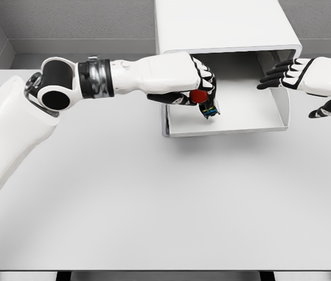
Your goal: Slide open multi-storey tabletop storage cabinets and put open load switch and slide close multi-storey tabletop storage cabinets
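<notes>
the left hand (197,88) reaches from the left over the pulled-out drawer (227,130) of the white tabletop storage cabinet (224,26), its fingers curled around the load switch (207,104), a small part with a red knob and a dark body showing coloured bits at its lower end. the switch hangs just above the drawer's floor near the left wall, so the hold looks meant to lower it straight in without catching the front lip. the drawer itself is slid well out toward the robot and, apart from the switch hovering in it, no other contents show. the right hand (297,76) sits at the drawer's right wall, fingers extended and spread, thumb apart below, gripping nothing; it seems placed to steady the drawer, or to push it shut once the switch is released. both stand on the white table (154,222).
</notes>
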You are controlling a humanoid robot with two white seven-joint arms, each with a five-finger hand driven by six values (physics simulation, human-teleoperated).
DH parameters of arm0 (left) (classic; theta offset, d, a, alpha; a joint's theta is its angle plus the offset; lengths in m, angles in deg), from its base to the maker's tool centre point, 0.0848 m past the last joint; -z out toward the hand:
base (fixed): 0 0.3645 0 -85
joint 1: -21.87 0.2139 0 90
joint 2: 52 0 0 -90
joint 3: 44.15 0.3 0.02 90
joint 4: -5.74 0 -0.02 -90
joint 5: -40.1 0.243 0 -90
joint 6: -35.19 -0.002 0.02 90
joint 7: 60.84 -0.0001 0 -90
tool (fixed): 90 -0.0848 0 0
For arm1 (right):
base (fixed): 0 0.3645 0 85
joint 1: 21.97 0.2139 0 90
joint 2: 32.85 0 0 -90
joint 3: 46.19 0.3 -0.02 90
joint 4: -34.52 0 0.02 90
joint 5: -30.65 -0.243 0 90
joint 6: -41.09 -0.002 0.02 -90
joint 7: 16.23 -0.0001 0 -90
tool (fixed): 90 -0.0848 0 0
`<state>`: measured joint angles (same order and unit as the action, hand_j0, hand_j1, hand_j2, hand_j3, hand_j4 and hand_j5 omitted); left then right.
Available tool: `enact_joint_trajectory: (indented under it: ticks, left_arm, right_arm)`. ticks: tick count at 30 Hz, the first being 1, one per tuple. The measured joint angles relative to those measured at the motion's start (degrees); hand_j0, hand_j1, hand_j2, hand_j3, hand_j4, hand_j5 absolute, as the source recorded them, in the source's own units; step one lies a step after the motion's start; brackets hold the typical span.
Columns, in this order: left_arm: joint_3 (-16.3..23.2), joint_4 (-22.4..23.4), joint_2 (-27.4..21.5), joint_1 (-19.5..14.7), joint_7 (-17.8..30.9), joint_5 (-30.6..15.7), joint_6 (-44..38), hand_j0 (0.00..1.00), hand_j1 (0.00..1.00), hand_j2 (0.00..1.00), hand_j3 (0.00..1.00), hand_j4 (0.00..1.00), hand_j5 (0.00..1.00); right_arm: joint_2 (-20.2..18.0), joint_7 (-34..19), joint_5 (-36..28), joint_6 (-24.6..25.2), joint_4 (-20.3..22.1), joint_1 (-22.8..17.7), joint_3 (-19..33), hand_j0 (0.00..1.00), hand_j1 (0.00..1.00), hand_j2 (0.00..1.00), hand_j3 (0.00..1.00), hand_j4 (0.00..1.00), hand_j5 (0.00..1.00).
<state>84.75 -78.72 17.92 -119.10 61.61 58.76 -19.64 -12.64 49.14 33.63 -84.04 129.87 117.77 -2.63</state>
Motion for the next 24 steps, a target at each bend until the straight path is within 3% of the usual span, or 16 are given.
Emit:
enact_joint_trajectory:
  ticks: [1,3,4,19,22,24]
  left_arm:
    - [0.00,0.00,0.02,0.00,-0.02,0.05,0.00,0.53,0.53,0.53,0.53,0.53,0.53]
    - [-0.03,0.00,0.07,-0.18,-0.08,0.11,0.00,0.75,0.75,0.75,0.75,0.75,0.75]
    - [-0.03,0.00,0.09,-0.35,-0.10,0.16,0.01,0.80,0.80,0.80,0.80,0.80,0.80]
    - [-0.15,-0.52,0.14,-0.70,-0.42,0.51,-0.01,0.81,0.81,0.81,0.81,0.81,0.81]
    - [-0.39,-3.06,-1.12,-1.49,-0.43,-1.93,0.00,0.81,0.81,0.81,0.81,0.81,0.81]
    - [-0.67,-6.42,-4.41,-1.41,-0.43,-5.12,-0.01,0.81,0.81,0.81,0.81,0.81,0.81]
  right_arm:
    - [0.02,0.00,0.00,0.00,0.00,0.00,-0.01,1.00,1.00,1.00,1.00,1.00,1.00]
    - [0.05,0.00,0.00,0.00,0.01,0.00,-0.02,1.00,1.00,1.00,1.00,1.00,1.00]
    - [0.06,0.00,0.00,0.00,0.01,0.00,-0.03,1.00,1.00,1.00,1.00,1.00,1.00]
    - [0.90,0.05,-0.09,0.00,-0.63,-1.14,-0.10,1.00,1.00,1.00,1.00,1.00,1.00]
    - [1.25,0.81,-0.67,-0.02,-1.03,-2.55,-0.06,1.00,1.00,1.00,1.00,1.00,1.00]
    - [1.04,2.96,-1.26,-0.01,-1.12,-3.25,-0.03,1.00,1.00,1.00,1.00,1.00,1.00]
